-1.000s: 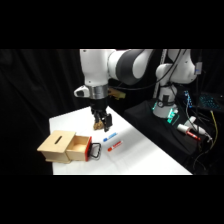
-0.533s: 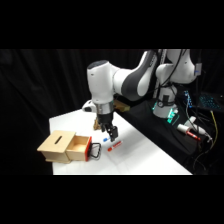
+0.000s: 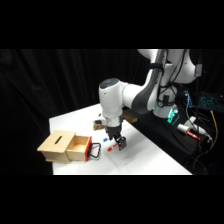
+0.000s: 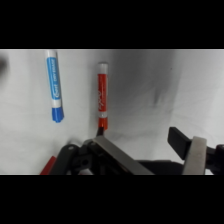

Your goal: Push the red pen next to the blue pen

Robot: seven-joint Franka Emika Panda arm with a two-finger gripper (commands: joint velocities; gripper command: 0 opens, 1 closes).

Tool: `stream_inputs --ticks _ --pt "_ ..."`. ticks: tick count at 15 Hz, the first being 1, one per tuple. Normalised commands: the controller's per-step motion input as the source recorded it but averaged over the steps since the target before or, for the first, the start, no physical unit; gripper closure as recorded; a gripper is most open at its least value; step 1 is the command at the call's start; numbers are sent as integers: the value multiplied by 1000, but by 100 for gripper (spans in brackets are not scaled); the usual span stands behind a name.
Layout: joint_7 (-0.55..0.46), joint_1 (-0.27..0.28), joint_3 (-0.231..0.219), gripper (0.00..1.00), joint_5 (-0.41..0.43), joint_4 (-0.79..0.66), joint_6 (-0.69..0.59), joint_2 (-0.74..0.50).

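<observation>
Lowered since the earlier frame, the spread, empty tool [image 4: 145, 150] sits by the red pen [image 4: 102, 98]; an off-centre push could spin it away from the blue pen [image 4: 54, 87].

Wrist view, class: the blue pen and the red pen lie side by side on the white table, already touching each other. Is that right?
Not quite. In the wrist view the blue pen and the red pen do lie side by side on the white table, but they are apart: a clear strip of table shows between them.
</observation>
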Motion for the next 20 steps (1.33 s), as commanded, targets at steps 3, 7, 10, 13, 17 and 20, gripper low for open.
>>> stream_inputs --ticks 3,7,10,13,17,20 --pt "87 59 19 0 8 -78 278 103" --pt "16 -2 23 0 46 -6 269 175" --pt "-40 -50 54 0 97 31 219 187" --pt "-75 -89 80 0 122 30 196 139" --pt "-31 -51 -7 0 51 -14 181 48" --pt "-25 -65 -104 0 -9 -68 178 -31"
